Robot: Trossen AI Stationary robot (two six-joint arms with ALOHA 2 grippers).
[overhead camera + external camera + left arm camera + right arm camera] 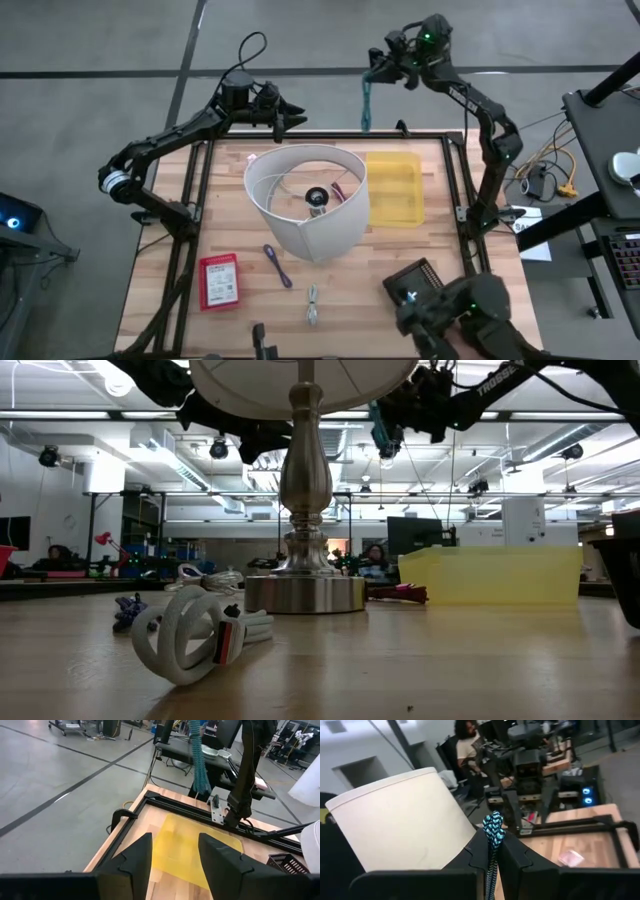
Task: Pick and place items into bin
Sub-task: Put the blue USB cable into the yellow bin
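Note:
My right gripper (377, 68) is raised beyond the table's far edge, shut on a teal braided cord (367, 102) that dangles from it. The cord also shows in the left wrist view (199, 760) and in the low view (383, 422). The yellow bin (395, 188) lies flat on the table right of a lamp with a white shade (305, 205). My left gripper (175, 855) is open and holds nothing. It hovers by the far edge, left of the cord and above the lamp (296, 120). A purple item (277, 265) and a white cable coil (312, 303) lie near the front. My right gripper pinches the teal cord close to its upper end (493, 841) between its two fingers. A short braided tip (494, 826) sticks out past the fingertips. The fingers lie about level, across the cord. The rest of the cord hangs straight down, slack, clear of the table.
A red box (218, 280) lies at the front left and a black basket (415, 280) at the front right. A small pink piece (250, 157) sits near the far left corner. The lamp's metal base (305, 592) stands mid-table. People and desks show in the room behind.

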